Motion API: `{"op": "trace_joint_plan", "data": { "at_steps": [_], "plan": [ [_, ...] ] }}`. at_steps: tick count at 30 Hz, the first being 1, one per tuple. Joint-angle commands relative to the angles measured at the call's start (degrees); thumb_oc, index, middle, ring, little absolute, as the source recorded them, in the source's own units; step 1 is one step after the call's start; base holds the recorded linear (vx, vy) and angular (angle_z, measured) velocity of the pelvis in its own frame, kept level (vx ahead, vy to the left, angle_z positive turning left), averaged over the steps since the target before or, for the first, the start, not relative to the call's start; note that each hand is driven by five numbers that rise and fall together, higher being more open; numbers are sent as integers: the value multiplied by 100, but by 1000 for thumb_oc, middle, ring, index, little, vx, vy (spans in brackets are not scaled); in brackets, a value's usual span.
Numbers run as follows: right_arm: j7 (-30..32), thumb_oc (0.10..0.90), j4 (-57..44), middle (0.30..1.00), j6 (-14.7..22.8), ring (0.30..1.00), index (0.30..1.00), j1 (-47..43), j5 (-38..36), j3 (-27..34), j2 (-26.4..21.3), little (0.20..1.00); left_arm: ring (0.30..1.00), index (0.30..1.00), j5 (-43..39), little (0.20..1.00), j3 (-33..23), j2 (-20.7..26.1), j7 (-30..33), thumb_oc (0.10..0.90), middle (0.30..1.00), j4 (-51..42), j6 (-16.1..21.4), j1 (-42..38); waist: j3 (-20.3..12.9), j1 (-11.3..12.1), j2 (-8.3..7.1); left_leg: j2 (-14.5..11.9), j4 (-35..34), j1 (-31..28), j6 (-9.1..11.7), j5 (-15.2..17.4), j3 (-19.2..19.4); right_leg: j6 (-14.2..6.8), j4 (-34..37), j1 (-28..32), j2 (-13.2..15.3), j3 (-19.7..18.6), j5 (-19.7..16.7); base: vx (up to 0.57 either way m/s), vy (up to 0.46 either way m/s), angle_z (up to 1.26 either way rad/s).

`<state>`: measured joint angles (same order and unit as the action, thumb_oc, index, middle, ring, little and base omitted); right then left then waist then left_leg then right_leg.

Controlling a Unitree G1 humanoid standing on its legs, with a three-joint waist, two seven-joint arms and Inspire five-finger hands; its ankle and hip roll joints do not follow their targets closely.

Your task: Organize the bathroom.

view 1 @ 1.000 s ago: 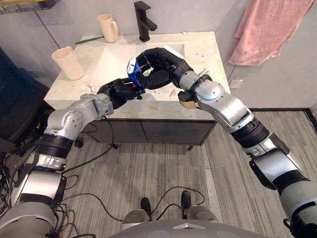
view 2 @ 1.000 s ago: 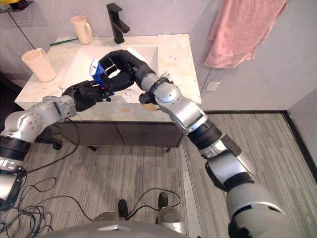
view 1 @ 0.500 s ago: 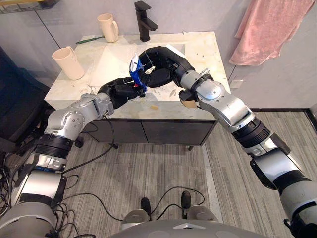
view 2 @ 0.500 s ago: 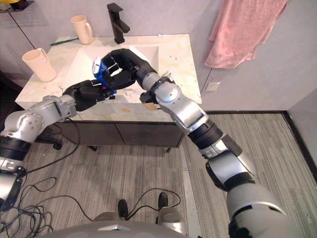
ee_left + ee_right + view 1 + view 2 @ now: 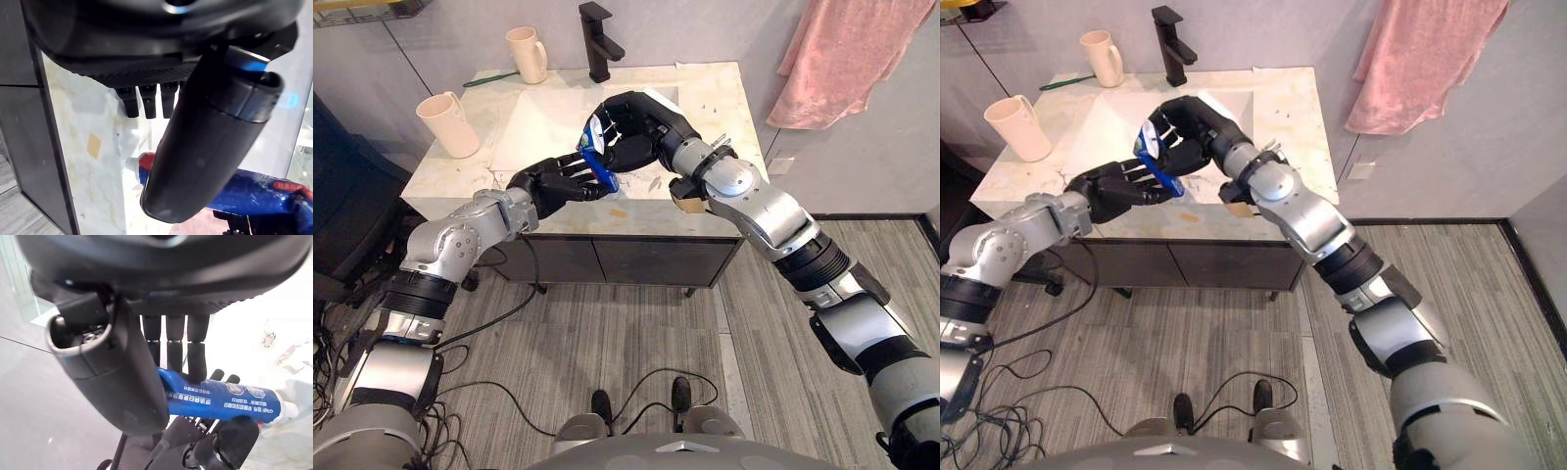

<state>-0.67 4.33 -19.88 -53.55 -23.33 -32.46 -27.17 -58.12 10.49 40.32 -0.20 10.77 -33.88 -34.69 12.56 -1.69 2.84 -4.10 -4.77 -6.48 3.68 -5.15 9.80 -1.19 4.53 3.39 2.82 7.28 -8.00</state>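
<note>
Midway over the front edge of the marble vanity top (image 5: pixel 724 108): blue toothpaste tube (image 5: pixel 598 166) tilted, white cap end low, held above the sink basin (image 5: pixel 548 122). Right hand (image 5: pixel 631 132) wrapped round the tube's upper half, thumb on one side and fingers (image 5: pixel 195 360) curled over the other. Left hand (image 5: pixel 553 181) just below and beside it at the counter's front edge, fingers straight and spread, tips against the lower end of the tube near the cap, not clasping it. Small tan scrap (image 5: pixel 618 211) lying on the front strip of the counter, just under the two hands. Farther back, large cream pitcher (image 5: pixel 448 124) upright on the left edge of the vanity. At the back left corner, smaller cream mug (image 5: pixel 527 54) upright, with a green toothbrush (image 5: pixel 489 78) lying flat just beside it. Black faucet (image 5: pixel 599 41) at the middle of the back edge. Pink towel (image 5: pixel 852 59) hanging on the wall past the right side.
</note>
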Motion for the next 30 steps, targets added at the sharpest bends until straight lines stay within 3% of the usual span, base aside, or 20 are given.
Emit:
{"op": "trace_joint_plan", "data": {
  "at_steps": [1,8,18,23,26,27,30],
  "plan": [
    [37,400,-375,300,491,300,300,-690,-152,250,434,300,900,900,-304,900,-856,0,88,800,900,-547,906,-110,-592,114,69,-423,837,24,30,589,5,-326,39,27,322,-360,735,0,0,0],
    [176,400,-571,300,390,300,300,-533,17,342,431,300,900,900,212,900,-1301,145,150,800,900,-1030,765,509,-560,264,51,-409,870,120,23,539,-51,-298,34,-25,341,-298,690,-22,-4,1],
    [247,400,-977,300,338,300,300,-184,207,637,179,300,900,900,-547,900,-1979,-91,-243,800,900,-1663,799,1940,-479,454,45,-383,920,231,5,545,-179,-282,25,-46,392,-156,697,-33,16,7],
    [262,400,-1153,300,375,300,300,53,217,789,44,300,900,900,-617,900,-1782,-477,-1251,800,900,-2272,834,2688,-451,529,21,-371,918,256,-12,536,-232,-279,21,-44,412,-87,698,-24,20,9],
    [186,400,-1200,300,427,300,300,156,195,863,-55,300,900,900,-243,900,-1647,-570,-1709,800,900,-2413,865,3052,-436,544,31,-369,941,247,-14,571,-248,-279,21,-17,416,-62,721,1,24,5],
    [114,400,-1260,300,452,300,300,202,134,914,-190,300,900,900,83,900,-1497,-622,-2166,800,900,-2371,738,3387,-427,554,43,-364,952,277,-11,540,-253,-261,21,-31,416,-49,718,-35,42,7],
    [33,400,-1292,300,552,300,300,251,14,907,-405,300,900,900,-174,900,-1411,-740,-2197,800,900,-1973,612,3821,-438,559,79,-348,925,292,-5,488,-285,-243,39,-45,410,-39,721,-27,67,1]
  ]
}}
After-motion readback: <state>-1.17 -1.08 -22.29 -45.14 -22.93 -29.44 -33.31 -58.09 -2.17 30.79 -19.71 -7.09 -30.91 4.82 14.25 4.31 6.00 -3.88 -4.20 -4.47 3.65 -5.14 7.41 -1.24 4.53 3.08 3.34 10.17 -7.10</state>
